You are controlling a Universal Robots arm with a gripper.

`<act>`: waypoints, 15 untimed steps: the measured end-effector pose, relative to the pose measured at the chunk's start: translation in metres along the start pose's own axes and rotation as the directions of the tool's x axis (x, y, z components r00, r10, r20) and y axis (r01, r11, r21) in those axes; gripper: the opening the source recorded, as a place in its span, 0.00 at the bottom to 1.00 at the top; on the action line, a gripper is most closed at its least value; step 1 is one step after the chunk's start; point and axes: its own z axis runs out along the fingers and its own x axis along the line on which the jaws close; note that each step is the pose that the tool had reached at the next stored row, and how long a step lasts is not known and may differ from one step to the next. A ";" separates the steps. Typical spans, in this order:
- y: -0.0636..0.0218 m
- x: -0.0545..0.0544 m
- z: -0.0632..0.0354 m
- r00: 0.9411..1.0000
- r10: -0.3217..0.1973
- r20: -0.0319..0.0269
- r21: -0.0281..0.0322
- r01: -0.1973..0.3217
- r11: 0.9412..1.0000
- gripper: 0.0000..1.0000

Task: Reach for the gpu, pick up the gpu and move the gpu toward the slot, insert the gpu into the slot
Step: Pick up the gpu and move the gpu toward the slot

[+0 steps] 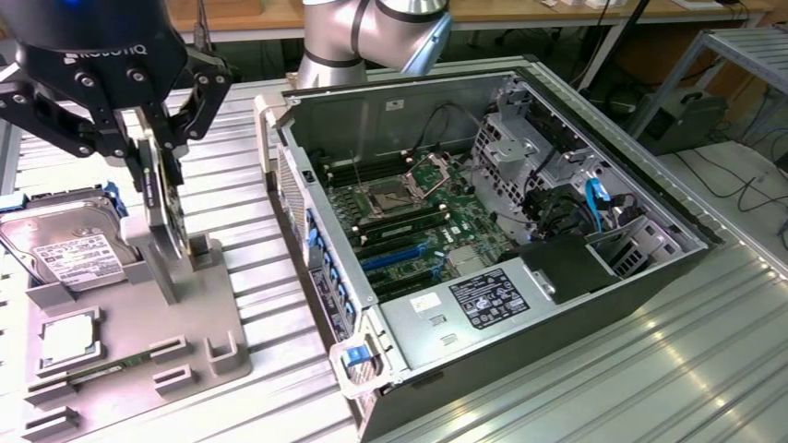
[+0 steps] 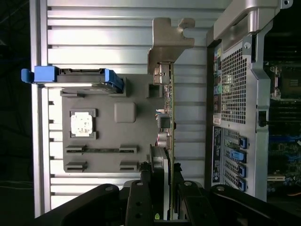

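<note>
Tool [image 2: 163, 184] part-closed, clamping top edge of graphics card [image 2: 170, 108] lifted clear above grey holder [image 2: 108, 141], w/ blue slot [image 1: 397, 256] in open pc [image 1: 407, 101] nearby.

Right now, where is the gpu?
The gpu hangs on edge above the grey holder at the exterior view's left, pinched by the gripper, beside the hard drive.

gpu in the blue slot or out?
Out. The gpu hangs on edge at the hand over the grey fixture, outside the case; the blue slot on the motherboard holds no card.
</note>
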 end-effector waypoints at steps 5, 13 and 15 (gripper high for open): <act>0.0001 0.000 -0.0043 1.000 0.000 0.000 0.000 0.000 1.000 0.27; 0.0002 0.000 -0.0090 1.000 0.000 0.000 0.001 0.000 1.000 0.27; 0.0002 0.000 -0.0099 1.000 0.000 0.000 0.001 0.000 1.000 0.27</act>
